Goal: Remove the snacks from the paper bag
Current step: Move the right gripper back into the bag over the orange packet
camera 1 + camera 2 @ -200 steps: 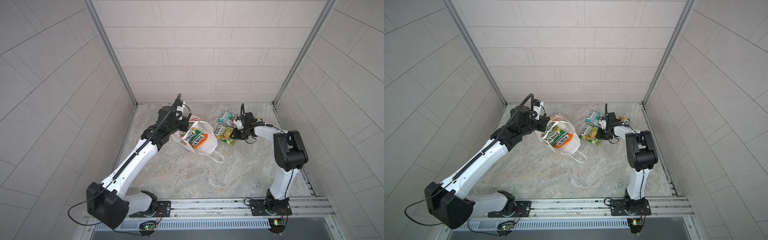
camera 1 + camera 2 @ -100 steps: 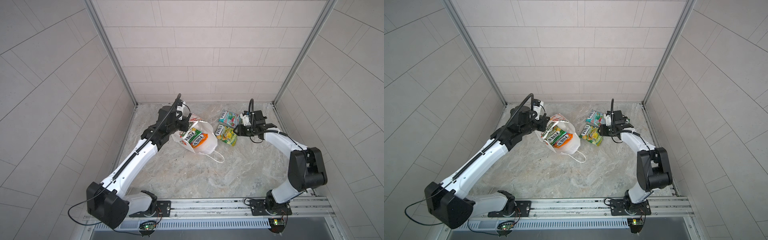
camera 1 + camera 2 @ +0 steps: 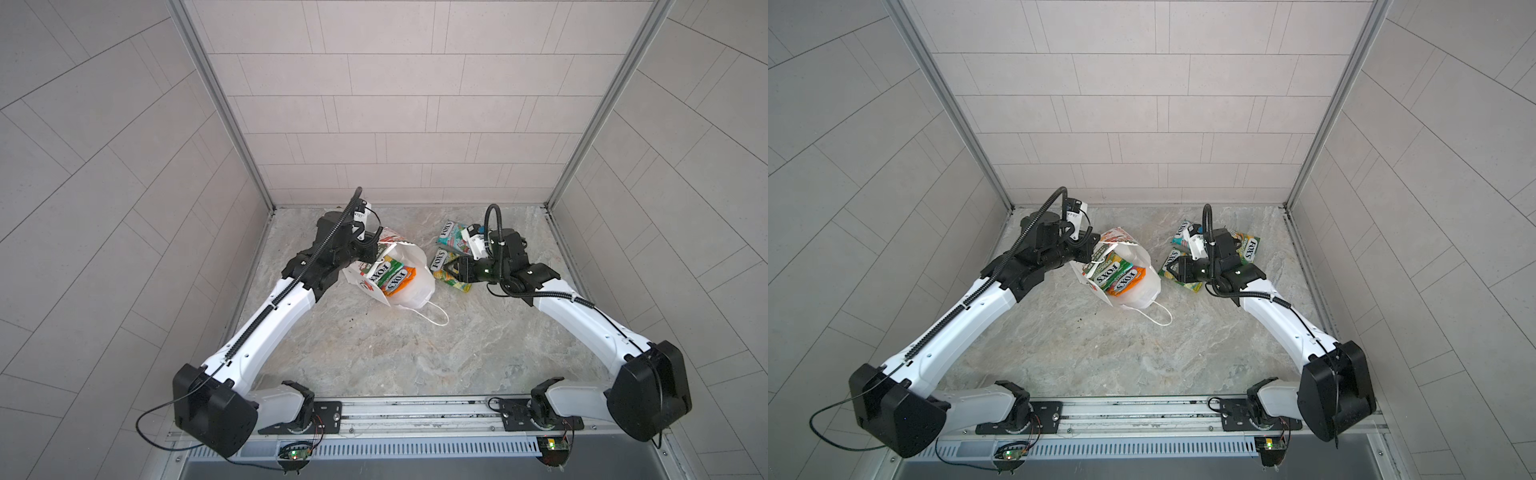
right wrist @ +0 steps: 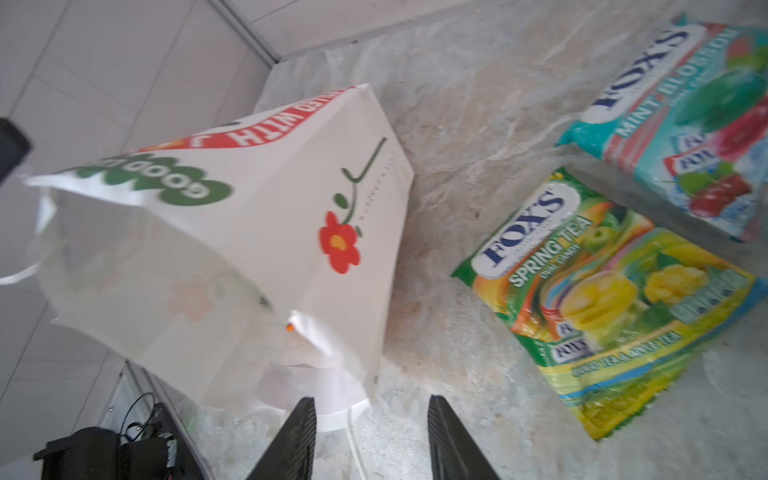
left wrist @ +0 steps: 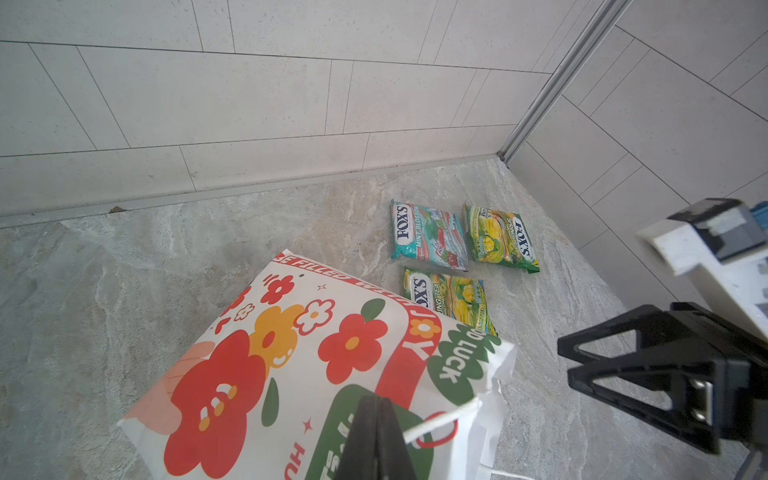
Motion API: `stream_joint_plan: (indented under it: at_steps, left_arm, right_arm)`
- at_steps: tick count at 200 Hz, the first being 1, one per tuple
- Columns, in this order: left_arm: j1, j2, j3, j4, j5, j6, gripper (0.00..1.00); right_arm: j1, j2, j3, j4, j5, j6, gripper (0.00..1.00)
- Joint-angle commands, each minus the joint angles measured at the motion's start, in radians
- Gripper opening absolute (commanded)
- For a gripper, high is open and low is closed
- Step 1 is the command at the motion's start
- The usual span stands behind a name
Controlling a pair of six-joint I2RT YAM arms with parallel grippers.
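— Grey tiled walls and a marbled table are logged. What is recorded in both top views?

— Paper bag is found tipped over left of centre, mouth open. Snacks are seen inside: at least two packets, green and orange. Bag's cord handle is pinched by the left gripper, jaws closed on the cord. Right gripper is held low, just right of the bag, jaws partly apart, nothing between them. A green-yellow packet is partly covered by it. A teal packet is laid behind that, nearer the back wall. A second green-yellow packet is shown in a top view beside the right wrist.

— And from the left wrist?

— Flowered face of the bag is seen close up. Left fingers are pressed together on its cord handle. All three loose packets are laid flat on the table beyond the bag; one green-yellow packet is partly hidden by the bag's edge. Right gripper is also caught, parted and empty.

— Right wrist?

— Two fingers are seen parted; only table and a corner of the bag are framed between them. A red flower is printed on the bag's side. Green-yellow and teal packets are laid just beside the bag, not touching it. Parts are blurred.
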Motion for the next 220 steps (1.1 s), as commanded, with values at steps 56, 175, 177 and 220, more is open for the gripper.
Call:
stream_joint_plan:
  at_steps: [56,175,177,220]
  left_arm:
    - [0.001,-0.015,-0.005,0.019,-0.004,0.01,0.0]
    - [-0.002,-0.013,-0.012,0.039,0.027,-0.019,0.0]
    - [-0.002,-0.014,-0.011,0.038,0.031,-0.022,0.0]
    - [-0.002,-0.016,-0.014,0.046,0.042,-0.032,0.0]
  right_arm:
    - [0.25,0.034,-0.046,0.116,0.12,0.049,0.42]
    - [0.404,0.322,0.074,0.117,0.504,0.201,0.39]
    - [0.404,0.326,0.075,0.114,0.51,0.21,0.39]
    - [0.404,0.391,0.096,0.139,0.567,0.332,0.4]
